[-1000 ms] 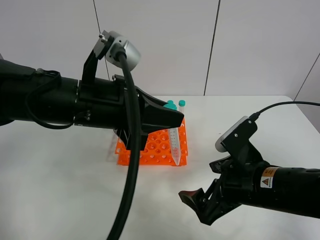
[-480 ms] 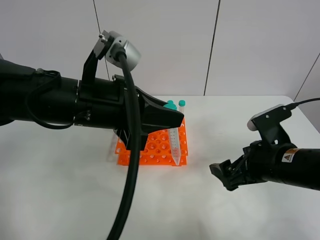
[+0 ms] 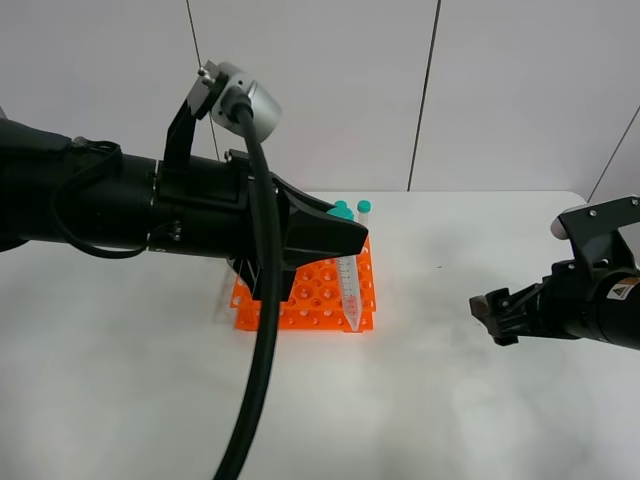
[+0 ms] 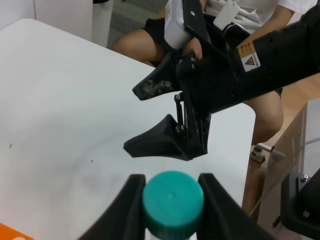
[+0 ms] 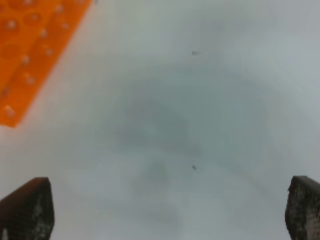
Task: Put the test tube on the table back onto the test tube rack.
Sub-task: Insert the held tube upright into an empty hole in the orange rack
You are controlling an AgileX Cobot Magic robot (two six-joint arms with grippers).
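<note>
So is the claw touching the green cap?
Touching: left wrist view shows the left gripper with fingers pressed on both sides of the teal cap.

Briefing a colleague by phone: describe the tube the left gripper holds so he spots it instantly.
Find the bright orange plastic rack. At its near right corner is a slim clear tube with a teal cap. Only this one, unlike the tube behind, is clamped by the black left gripper.
</note>
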